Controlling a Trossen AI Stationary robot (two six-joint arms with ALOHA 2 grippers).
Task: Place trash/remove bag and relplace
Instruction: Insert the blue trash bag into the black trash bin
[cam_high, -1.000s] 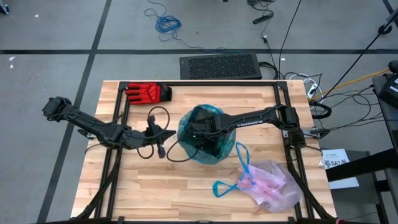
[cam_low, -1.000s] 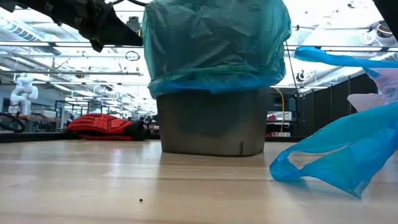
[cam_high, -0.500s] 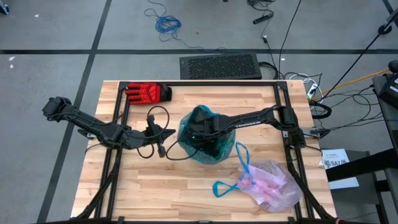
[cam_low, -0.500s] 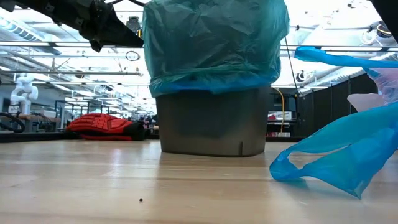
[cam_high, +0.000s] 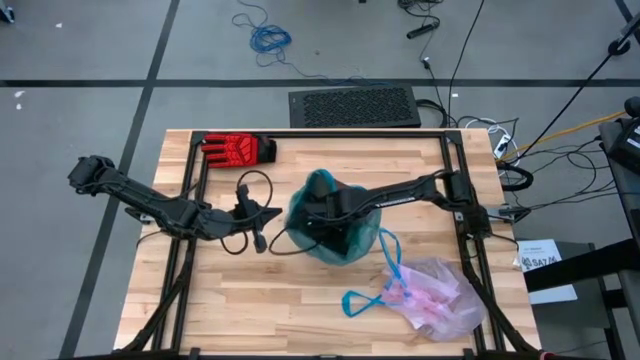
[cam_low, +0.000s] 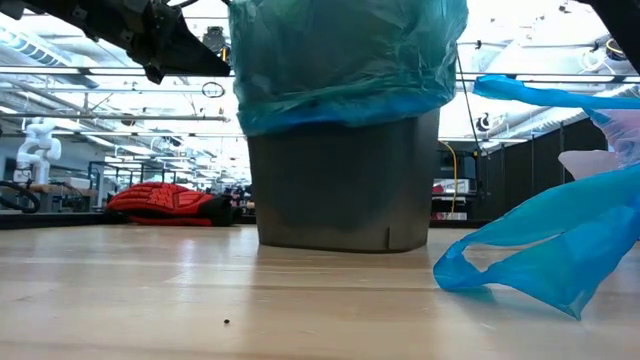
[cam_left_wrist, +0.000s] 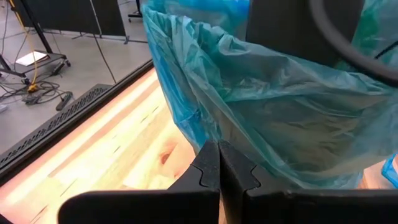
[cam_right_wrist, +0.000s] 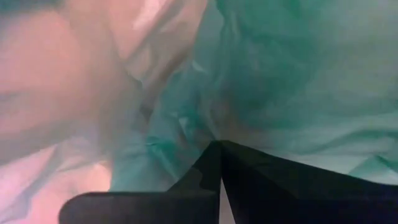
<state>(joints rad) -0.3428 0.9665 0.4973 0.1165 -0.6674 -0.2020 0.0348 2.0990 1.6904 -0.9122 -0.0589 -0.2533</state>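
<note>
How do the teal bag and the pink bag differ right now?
The teal bag is draped over the gray bin; the pink bag lies crumpled on the table. The teal one is darker, the pink one pale with blue drawstring loops. Both are thin plastic.

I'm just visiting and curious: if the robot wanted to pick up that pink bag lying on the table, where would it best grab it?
Probably by a blue drawstring loop. The pink bag lies slumped and crumpled flat, but the loop trails free on the wood toward the table's middle, a thin strand a gripper can close on. I'd come straight down from above.
</note>
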